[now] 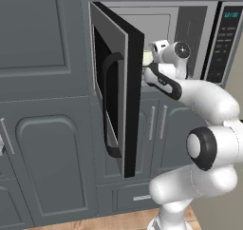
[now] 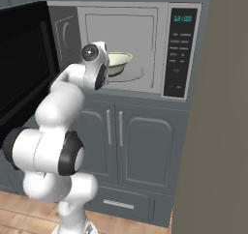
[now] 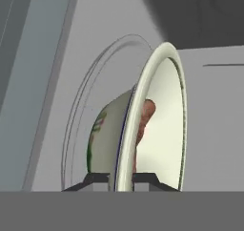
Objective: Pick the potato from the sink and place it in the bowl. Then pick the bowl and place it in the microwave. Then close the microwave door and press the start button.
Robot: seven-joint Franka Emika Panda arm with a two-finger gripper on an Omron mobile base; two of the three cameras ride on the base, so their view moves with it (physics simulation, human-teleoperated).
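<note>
Microwave door (image 1: 116,108) stands swung open at left, handle side toward the room. Right of it, gripper (image 3: 120,180) reaches into the microwave (image 2: 121,49) cavity, fingers narrowed on the rim of the bowl (image 2: 117,63), one inside, one outside. Bowl sits over the turntable (image 3: 90,115), apparently just above it. Potato (image 3: 145,118) lies inside the bowl, beyond the fingertips. Next likely: release, retract straight out.

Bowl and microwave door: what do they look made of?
The bowl looks like glazed ceramic: smooth cream surface, thin flared rim, a green mark outside; rendering leaves it open. The microwave door looks like brushed metal framing dark glass: a silver-grey frame, black glossy window, dark handle.
</note>
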